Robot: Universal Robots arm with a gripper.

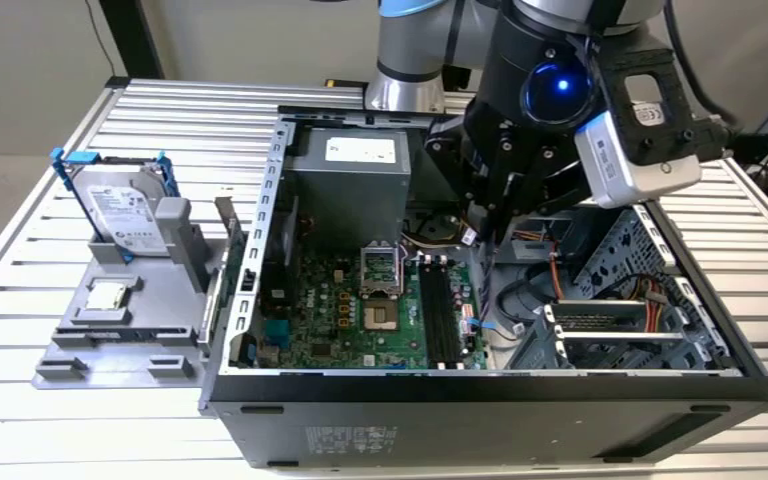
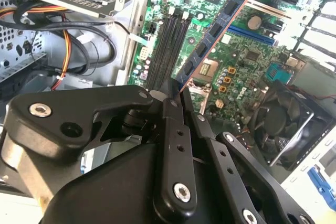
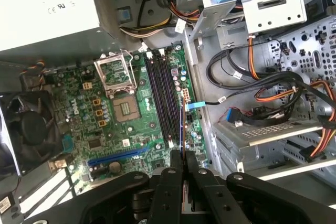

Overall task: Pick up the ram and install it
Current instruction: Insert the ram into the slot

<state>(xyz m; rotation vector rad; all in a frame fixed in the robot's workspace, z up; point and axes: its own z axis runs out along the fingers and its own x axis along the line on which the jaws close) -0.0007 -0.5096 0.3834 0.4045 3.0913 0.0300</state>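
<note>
Your gripper (image 2: 176, 92) is clamped tight on one end of the ram (image 2: 215, 30), pressing on both faces. The ram's a long, thin stick: dark blue board w/ a row of black chips down one face and a coppery strip along one long edge. In the first wrist view you see it edge-on, just a thin line. It hangs inside the open PC case (image 1: 491, 388), above the motherboard (image 3: 142, 124), approx parallel to the black slots (image 3: 160, 98) and just beside them, not seated in any.
</note>
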